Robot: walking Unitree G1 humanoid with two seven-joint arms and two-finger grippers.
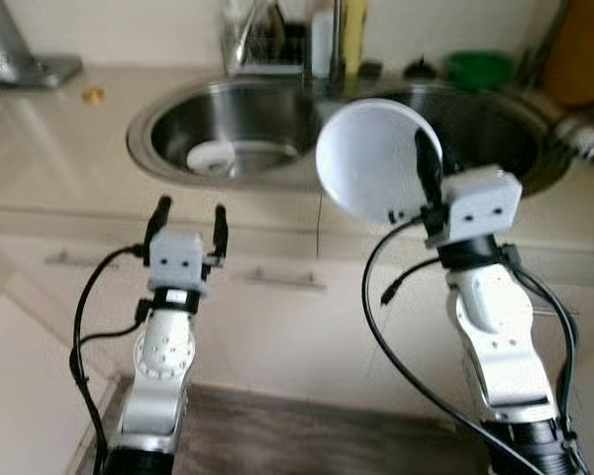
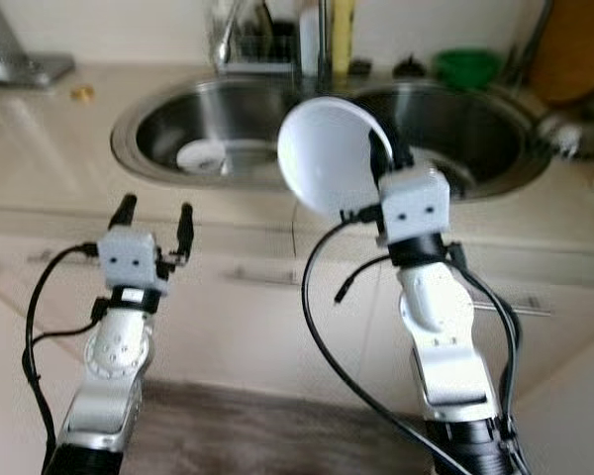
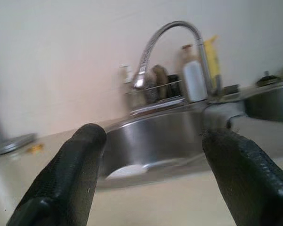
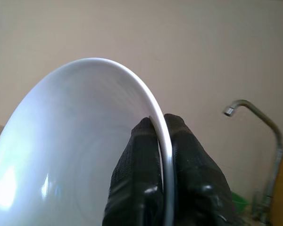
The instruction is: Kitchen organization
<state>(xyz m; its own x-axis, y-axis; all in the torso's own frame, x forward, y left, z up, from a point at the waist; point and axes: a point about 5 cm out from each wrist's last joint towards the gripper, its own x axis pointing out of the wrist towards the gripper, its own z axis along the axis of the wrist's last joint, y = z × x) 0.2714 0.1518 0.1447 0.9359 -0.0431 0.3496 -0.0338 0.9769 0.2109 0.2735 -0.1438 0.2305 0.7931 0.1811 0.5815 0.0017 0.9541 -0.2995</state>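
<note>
Right hand (image 4: 161,141) pinches the white bowl's (image 1: 371,158) rim; left hand (image 1: 188,223) spread apart, empty.

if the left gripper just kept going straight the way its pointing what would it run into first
Probably the wall behind the left sink basin. The left gripper, jaws open, hangs in front of the counter edge, aimed upward over that basin, where a white dish lies. Its height over the counter is enough to clear the edge.

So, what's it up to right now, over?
Right gripper shut on white bowl, held up over the double sink. Left gripper open, idle. Small white dish in left basin.
</note>
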